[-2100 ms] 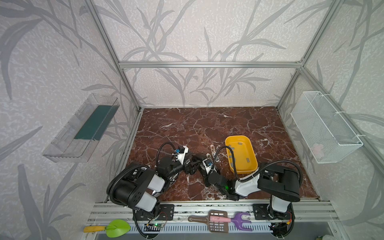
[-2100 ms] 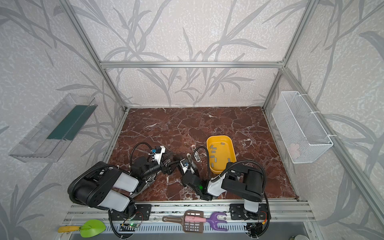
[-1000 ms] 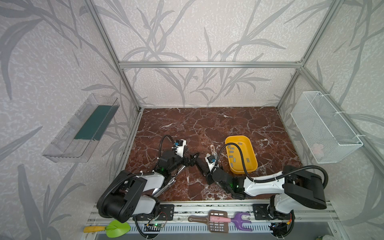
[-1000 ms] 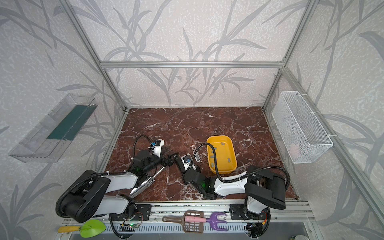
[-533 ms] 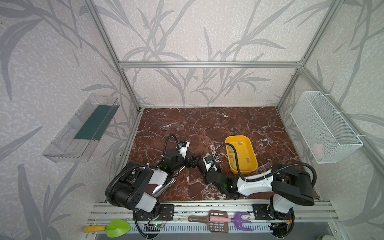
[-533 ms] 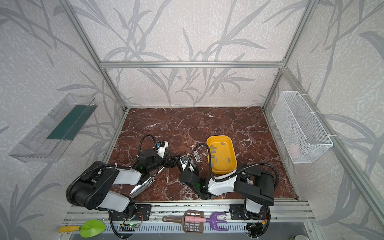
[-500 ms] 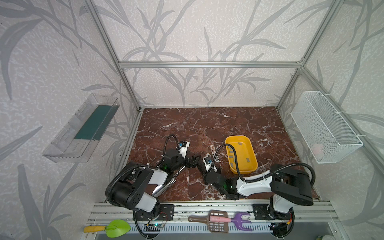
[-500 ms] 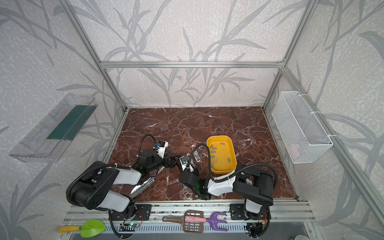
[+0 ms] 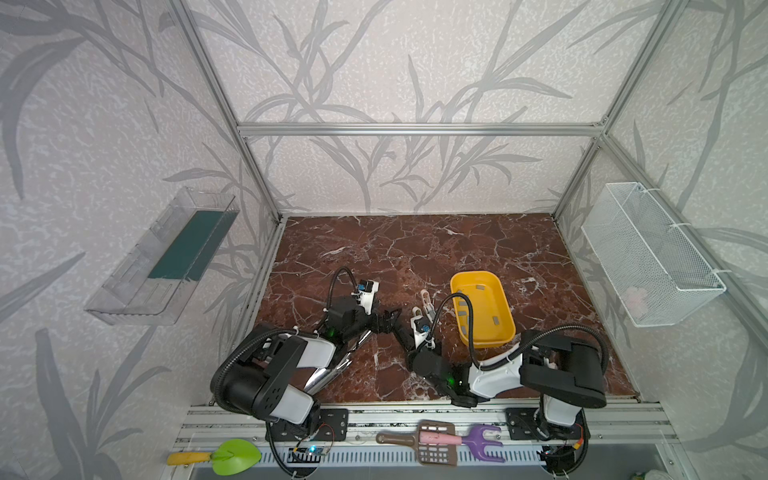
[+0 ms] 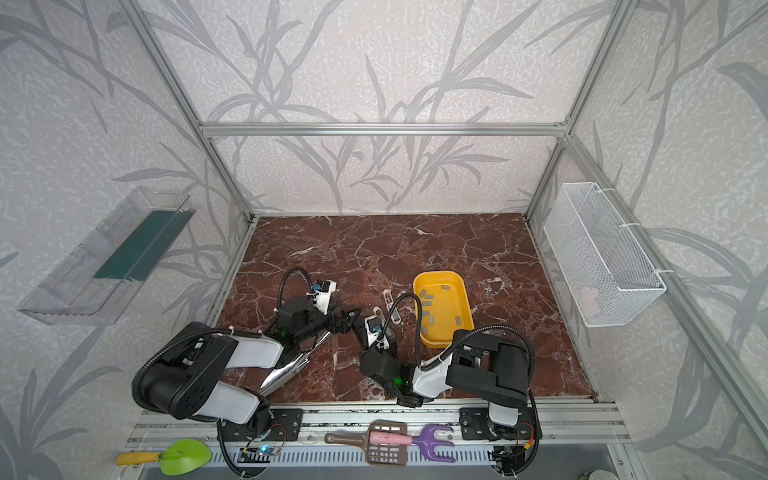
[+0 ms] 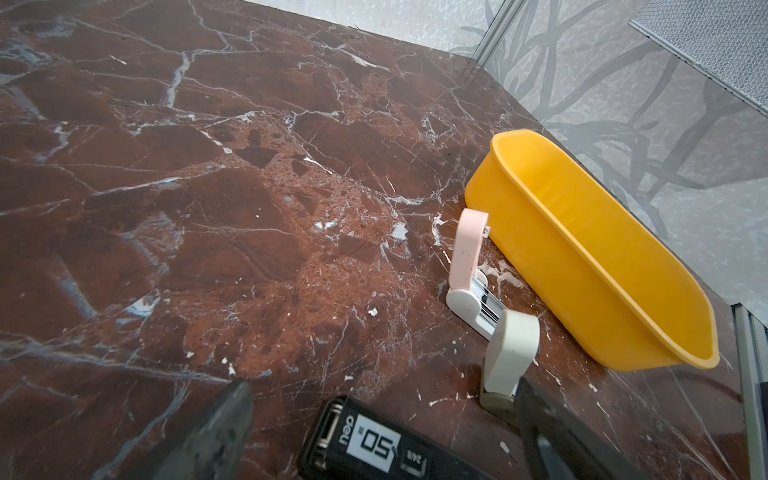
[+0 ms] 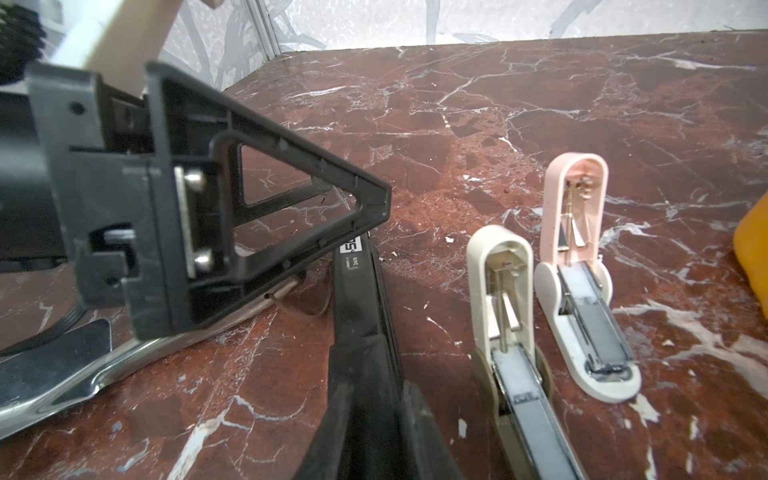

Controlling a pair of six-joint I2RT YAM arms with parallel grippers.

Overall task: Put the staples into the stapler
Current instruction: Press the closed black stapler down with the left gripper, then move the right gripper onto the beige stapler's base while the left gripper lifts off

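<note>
right wrist view: we see the right gripper (image 12: 376,388) clenched on the black stapler (image 12: 359,299), its arm folded low over the table (image 12: 540,124). the left gripper (image 11: 380,395), also low, stands spread wide astride the stapler's labelled end. we read "deli" and "50" there in the left wrist view. the staples (image 10: 431,320) lie in the yellow tray (image 10: 440,274).

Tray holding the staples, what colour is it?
Yellow. The tray shows best in a top view, with grey staples lying inside it.
</note>
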